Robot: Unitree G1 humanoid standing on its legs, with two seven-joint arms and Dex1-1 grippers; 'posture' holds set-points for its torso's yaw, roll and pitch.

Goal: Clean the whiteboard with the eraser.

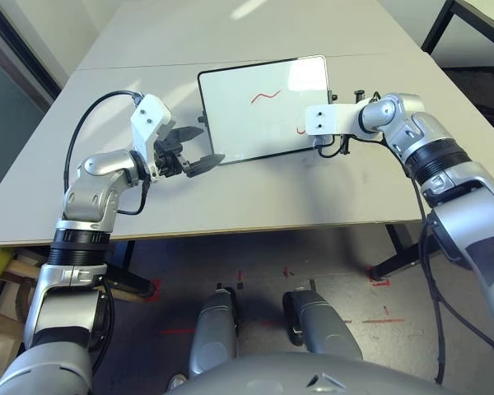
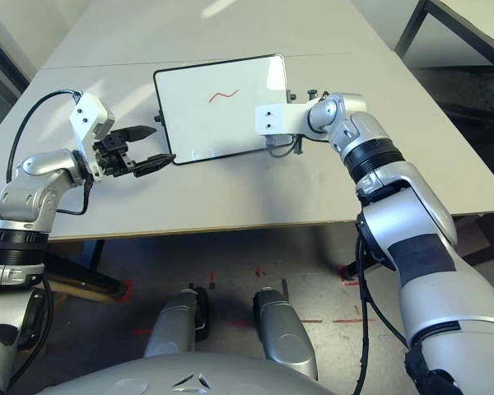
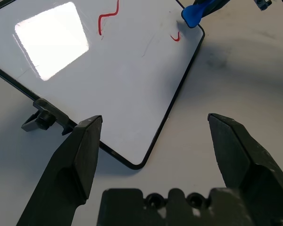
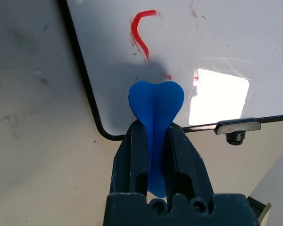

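Note:
The whiteboard (image 1: 255,123) lies flat on the table, with a red squiggle (image 1: 265,97) near its middle and a short red hook (image 4: 140,33) by its near right corner. My right gripper (image 4: 154,129) is shut on the blue eraser (image 4: 155,101), whose rounded tip sits over the board just inside that corner, close to the red hook. The eraser (image 3: 198,13) also shows at the board's corner in the left wrist view. My left gripper (image 1: 199,148) stands open at the board's near left corner, its fingers on either side of it with nothing between them.
The board has small black knobs on its sides (image 3: 40,120) (image 4: 236,136). The grey table's front edge (image 1: 230,230) runs close below both arms. A seam (image 1: 132,67) crosses the table behind the board. A dark-framed second table (image 1: 477,16) stands at the far right.

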